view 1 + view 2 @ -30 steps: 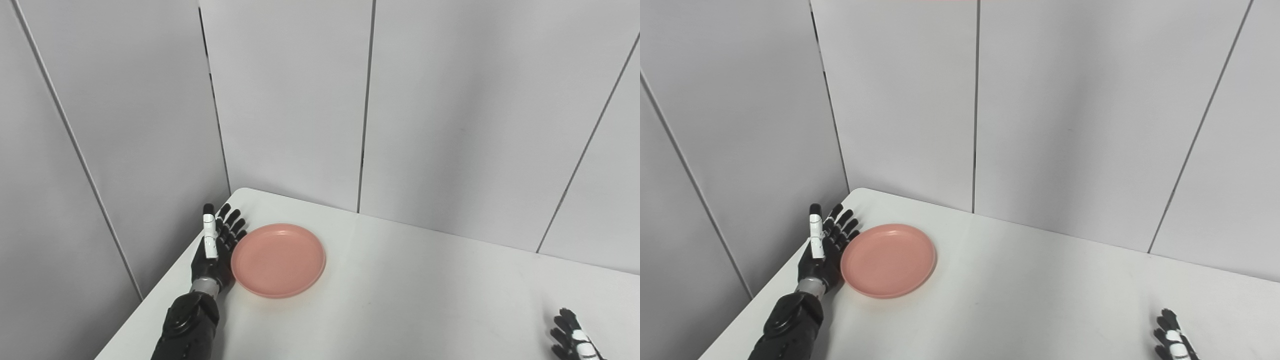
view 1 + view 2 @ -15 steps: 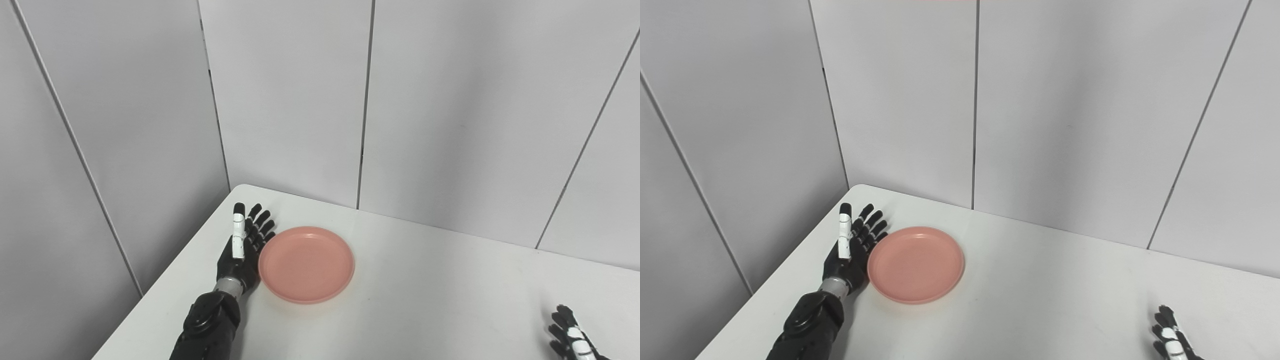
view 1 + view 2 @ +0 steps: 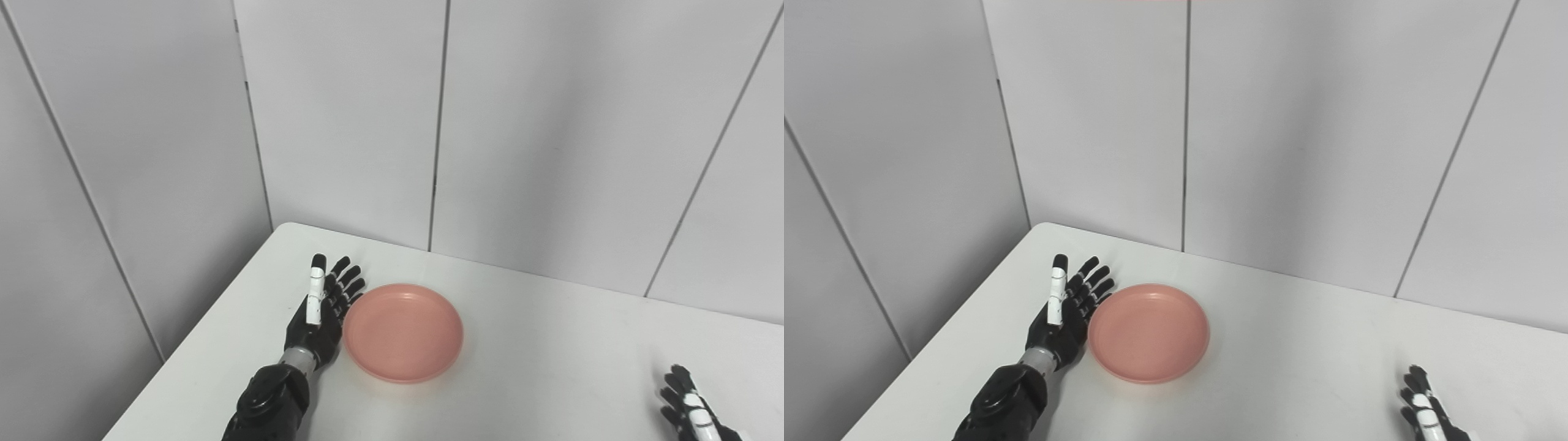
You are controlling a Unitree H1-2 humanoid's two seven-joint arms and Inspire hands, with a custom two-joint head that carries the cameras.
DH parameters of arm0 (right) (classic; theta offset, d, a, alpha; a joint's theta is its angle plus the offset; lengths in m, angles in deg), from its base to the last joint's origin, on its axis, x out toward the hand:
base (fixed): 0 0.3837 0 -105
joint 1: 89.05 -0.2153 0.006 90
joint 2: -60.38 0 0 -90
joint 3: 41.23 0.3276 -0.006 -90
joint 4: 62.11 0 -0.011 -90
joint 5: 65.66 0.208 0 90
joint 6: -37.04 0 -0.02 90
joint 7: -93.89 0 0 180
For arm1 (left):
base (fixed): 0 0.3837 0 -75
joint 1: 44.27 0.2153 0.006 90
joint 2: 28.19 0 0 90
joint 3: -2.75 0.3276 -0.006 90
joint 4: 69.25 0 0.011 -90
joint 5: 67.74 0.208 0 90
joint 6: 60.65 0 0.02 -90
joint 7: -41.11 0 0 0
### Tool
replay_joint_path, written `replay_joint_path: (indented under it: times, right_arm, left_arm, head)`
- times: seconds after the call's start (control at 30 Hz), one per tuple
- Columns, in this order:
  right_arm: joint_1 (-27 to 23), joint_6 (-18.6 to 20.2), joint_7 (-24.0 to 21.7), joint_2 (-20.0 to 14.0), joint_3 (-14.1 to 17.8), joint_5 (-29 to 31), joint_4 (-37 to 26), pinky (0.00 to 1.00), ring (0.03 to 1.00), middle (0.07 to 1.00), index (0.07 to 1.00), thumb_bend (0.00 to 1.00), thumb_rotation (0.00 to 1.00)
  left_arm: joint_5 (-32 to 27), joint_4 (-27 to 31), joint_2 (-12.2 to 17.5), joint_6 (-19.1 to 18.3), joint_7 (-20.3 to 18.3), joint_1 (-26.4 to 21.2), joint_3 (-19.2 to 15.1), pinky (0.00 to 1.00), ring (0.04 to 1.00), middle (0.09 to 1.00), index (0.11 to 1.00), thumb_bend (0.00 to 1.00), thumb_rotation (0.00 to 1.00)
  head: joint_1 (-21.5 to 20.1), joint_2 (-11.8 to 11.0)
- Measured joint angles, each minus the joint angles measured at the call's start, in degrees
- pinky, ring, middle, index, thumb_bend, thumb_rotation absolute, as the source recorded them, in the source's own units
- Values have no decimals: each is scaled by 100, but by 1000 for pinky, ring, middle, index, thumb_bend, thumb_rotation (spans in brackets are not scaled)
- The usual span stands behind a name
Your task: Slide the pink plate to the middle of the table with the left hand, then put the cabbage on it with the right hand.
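A round pink plate (image 3: 403, 331) lies flat on the white table (image 3: 551, 343), left of centre. My left hand (image 3: 321, 309) stands on its edge, fingers straight and apart, with the palm pressed against the plate's left rim. It holds nothing. My right hand (image 3: 689, 410) rests low at the table's right front corner, fingers spread, partly cut off by the picture's bottom edge. No cabbage shows in either view.
Grey wall panels (image 3: 520, 135) rise right behind the table and along its left side. The table's left edge (image 3: 202, 343) runs diagonally just beyond my left arm.
My left hand has pushed the pink plate to the right, away from the table's left edge. The camera has shifted a little too. The right hand has stayed at its corner.
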Motion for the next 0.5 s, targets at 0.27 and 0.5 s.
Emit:
replay_joint_path:
  times: [0.27, 0.5]
  right_arm:
    - [-3, -139, 71, 60, -21, -106, 90, 1000, 976, 980, 1000, 312, 1000]
    - [-3, -159, 143, 109, -40, -200, 74, 1000, 973, 977, 1000, 330, 1000]
  left_arm:
    - [7, 259, -146, -234, -160, 93, 254, 948, 941, 943, 938, 867, 975]
    - [242, 451, -320, -345, -162, 165, 501, 955, 956, 952, 948, 890, 979]
  head:
    - [-159, 27]
    - [-326, 62]
